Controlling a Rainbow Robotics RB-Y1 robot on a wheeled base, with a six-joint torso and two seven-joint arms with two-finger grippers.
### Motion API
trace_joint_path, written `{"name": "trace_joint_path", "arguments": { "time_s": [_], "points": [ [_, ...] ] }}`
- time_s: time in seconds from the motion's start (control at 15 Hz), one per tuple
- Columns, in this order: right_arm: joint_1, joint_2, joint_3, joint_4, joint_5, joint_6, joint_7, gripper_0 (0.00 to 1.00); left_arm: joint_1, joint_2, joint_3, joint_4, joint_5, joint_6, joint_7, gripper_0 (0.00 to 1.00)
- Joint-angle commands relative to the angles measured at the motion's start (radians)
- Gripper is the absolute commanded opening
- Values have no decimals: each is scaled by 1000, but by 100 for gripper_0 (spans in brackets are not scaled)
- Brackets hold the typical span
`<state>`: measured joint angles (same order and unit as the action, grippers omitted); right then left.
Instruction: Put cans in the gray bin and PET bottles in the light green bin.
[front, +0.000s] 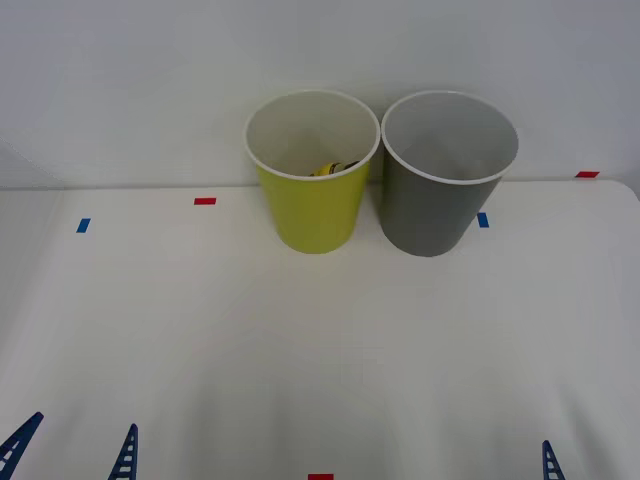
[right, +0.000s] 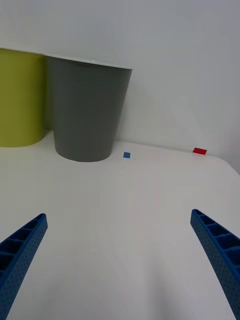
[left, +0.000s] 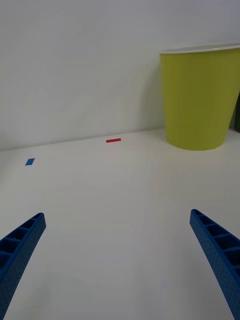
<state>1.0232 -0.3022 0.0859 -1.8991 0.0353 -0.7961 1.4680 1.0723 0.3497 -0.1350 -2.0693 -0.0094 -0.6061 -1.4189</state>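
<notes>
PET bottle (front: 335, 168) lying inside light green bin (front: 310, 215), beside gray bin (front: 430, 215); looks light, slippery, I'd grab mid-body; left hand (left: 117, 260) and right hand (right: 117, 260) spread wide, empty, near side of bins.

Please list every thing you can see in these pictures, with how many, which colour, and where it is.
light green bin: 1, yellow-green with white rim, far side of the table, left of the gray bin
PET bottle: 1, yellow with dark cap, inside the light green bin, mostly hidden
gray bin: 1, gray with white rim, beside the light green bin
tape marks: several, red and blue, scattered on the table
table: 1, white
left gripper: 1, blue fingers, open, low over the near table
right gripper: 1, blue fingers, open, low over the near table
</notes>
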Motion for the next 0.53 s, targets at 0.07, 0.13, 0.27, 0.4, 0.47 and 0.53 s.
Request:
{"name": "trace_joint_path", "arguments": {
  "time_s": [0.07,0.13,0.27,0.4,0.47,0.53],
  "points": [
    [0,0,0,0,0,0,0,100,0,0,0,0,0,0,0,100],
    [0,0,0,0,0,0,0,100,0,0,0,0,0,0,0,100],
    [0,0,0,0,0,0,0,100,0,0,0,0,0,0,0,100],
    [0,0,0,0,0,0,0,100,0,0,0,0,0,0,0,100],
    [0,0,0,0,0,0,0,100,0,0,0,0,0,0,0,100],
    [0,0,0,0,0,0,0,100,0,0,0,0,0,0,0,100]
  ]
}}
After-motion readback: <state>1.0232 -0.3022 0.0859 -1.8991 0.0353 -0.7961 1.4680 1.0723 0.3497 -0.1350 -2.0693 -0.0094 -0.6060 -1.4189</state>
